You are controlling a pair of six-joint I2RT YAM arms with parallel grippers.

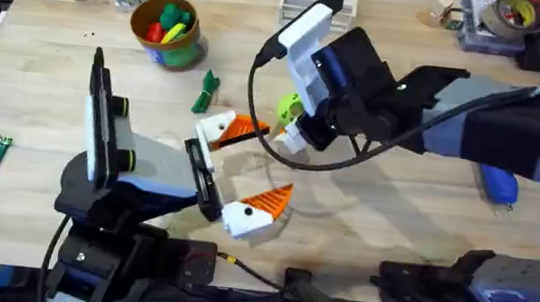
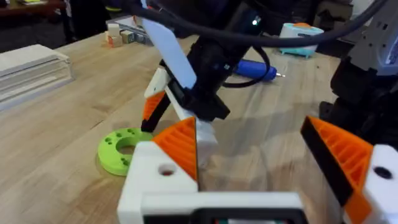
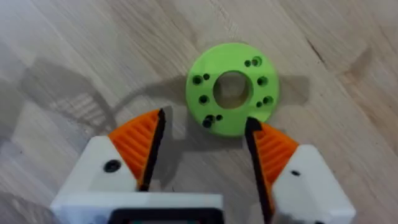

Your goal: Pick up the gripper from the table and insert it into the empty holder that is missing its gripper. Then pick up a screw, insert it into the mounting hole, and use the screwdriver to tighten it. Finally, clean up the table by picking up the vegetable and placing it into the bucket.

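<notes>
Looking down from above, I see a pale wooden table [image 1: 50, 47] with both arms reaching toward its middle. My right arm comes in from the right edge, large and dark, and its right gripper [image 1: 287, 133] hangs just over a round lime-green disc with holes [image 3: 231, 88]; in the right wrist view its orange ribbed pads [image 3: 138, 143] stand wide apart with nothing between them, and the disc lies flat on the wood just beyond the tips. My left arm rises from the lower left, and its left gripper [image 1: 237, 173] is also spread wide and empty — one white finger mount with an orange tip sits near the disc, the other nearer the table's front edge. The bucket [image 1: 167, 30], with a tan-orange rim and a teal-green base, stands toward the back left of the table with colourful toy vegetables inside. The blue screwdriver [image 2: 255, 70] lies flat on the table to the right, beyond my right arm, partly hidden by it from above. The vegetable [image 1: 208, 92] — small, dark green — lies on the wood between the bucket and the grippers, touching neither.
</notes>
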